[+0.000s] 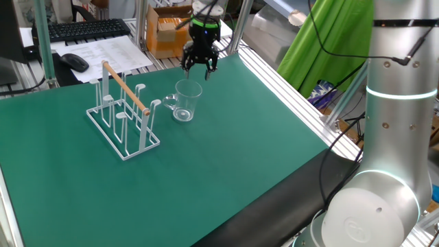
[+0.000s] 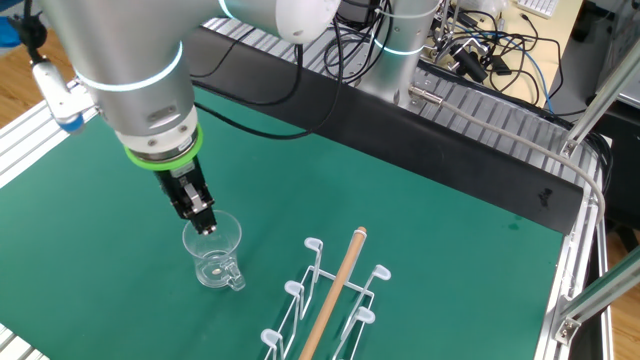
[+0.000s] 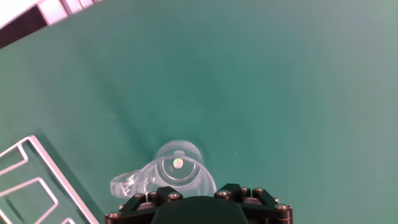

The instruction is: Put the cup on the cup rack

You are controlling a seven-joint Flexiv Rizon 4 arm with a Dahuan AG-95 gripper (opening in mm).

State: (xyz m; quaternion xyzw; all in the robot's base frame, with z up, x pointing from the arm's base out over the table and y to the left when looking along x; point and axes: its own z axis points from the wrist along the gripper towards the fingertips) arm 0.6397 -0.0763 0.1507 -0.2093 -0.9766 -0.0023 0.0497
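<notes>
The cup (image 1: 186, 101) is a clear glass mug standing upright on the green mat, its handle pointing toward the cup rack (image 1: 123, 113). The rack is white wire with upright pegs and a wooden rod along its top, and nothing hangs on it. My gripper (image 1: 199, 66) hovers just above and behind the cup's rim, pointing down, its fingers spread and nothing between them. From the other fixed view the gripper (image 2: 203, 222) sits over the far rim of the cup (image 2: 213, 252), with the rack (image 2: 330, 290) to its right. The hand view looks straight down into the cup (image 3: 177, 171); a corner of the rack (image 3: 25, 180) shows at lower left.
The green mat (image 1: 226, 158) covers the table. A keyboard (image 1: 86, 29), a mouse (image 1: 74, 62) and papers lie beyond its far edge, next to a cardboard box (image 1: 164, 31). Aluminium rails (image 1: 288, 89) border the mat, and the arm's base (image 1: 391, 137) stands at the right.
</notes>
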